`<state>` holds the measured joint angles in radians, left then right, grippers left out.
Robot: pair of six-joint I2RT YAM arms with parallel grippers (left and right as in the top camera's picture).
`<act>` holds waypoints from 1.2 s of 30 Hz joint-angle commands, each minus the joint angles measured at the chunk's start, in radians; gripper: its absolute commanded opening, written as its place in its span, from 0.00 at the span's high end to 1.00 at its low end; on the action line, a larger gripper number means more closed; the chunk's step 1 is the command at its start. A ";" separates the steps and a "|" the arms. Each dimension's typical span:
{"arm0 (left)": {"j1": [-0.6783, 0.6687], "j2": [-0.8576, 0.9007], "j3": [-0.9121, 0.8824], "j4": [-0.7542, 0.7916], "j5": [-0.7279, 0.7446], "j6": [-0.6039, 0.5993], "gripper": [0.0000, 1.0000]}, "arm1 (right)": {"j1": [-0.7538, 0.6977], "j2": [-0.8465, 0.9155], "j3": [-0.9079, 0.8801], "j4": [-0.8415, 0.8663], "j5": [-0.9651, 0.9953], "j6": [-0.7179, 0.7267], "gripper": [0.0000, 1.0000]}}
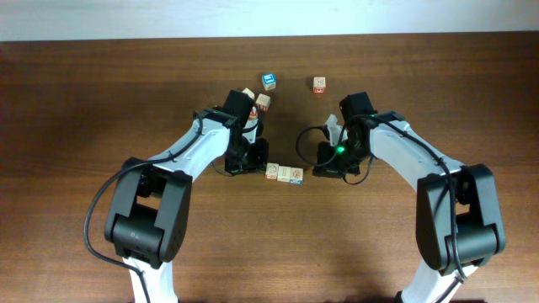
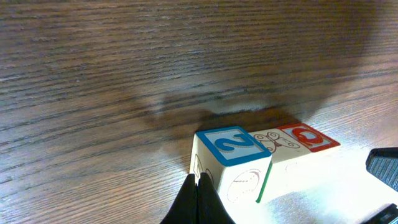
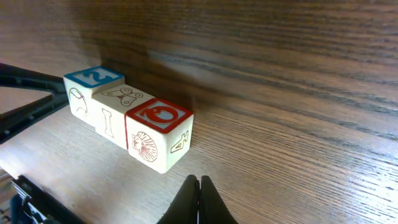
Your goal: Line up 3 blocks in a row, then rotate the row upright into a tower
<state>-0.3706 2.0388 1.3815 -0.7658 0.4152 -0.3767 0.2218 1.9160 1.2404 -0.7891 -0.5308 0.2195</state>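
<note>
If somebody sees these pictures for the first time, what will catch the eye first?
First, the row of three blocks touching side by side in the middle of the table. A shut pincer points at each end: the left pincer by the blue-topped cube, the right pincer by the red-topped cube. Farther back lie loose cubes, among them a blue-faced cube.

On the table (image 1: pixel 84 101), three blocks (image 1: pixel 285 173) lie in a touching row between the two arms. The left pincer (image 2: pixel 199 186) sits at the row's left end. The right pincer (image 3: pixel 199 185) is near its right end, apart from it. Farther back, three cubes (image 1: pixel 263 102) lie beside the left arm, another cube (image 1: pixel 269 81) lies behind them, and a lone cube (image 1: pixel 319 84) lies to their right.
</note>
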 commanded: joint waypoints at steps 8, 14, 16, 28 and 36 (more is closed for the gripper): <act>-0.002 0.009 -0.006 -0.013 0.000 0.035 1.00 | -0.003 -0.006 -0.131 0.178 -0.090 0.055 0.96; -0.002 0.009 -0.006 -0.019 0.000 0.035 1.00 | 0.050 -0.006 -0.132 0.230 -0.078 0.138 0.95; -0.002 0.009 -0.006 -0.020 0.000 0.035 1.00 | 0.054 -0.006 -0.132 0.230 -0.051 0.164 0.95; -0.002 0.009 -0.006 -0.021 0.001 0.035 1.00 | 0.075 -0.006 -0.132 0.233 -0.034 0.175 0.96; -0.002 0.009 -0.006 -0.029 0.000 0.035 1.00 | 0.092 -0.006 -0.096 0.244 -0.121 0.156 0.96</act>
<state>-0.3660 2.0388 1.3815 -0.7967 0.3843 -0.3584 0.2974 1.9160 1.1133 -0.5392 -0.5785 0.3927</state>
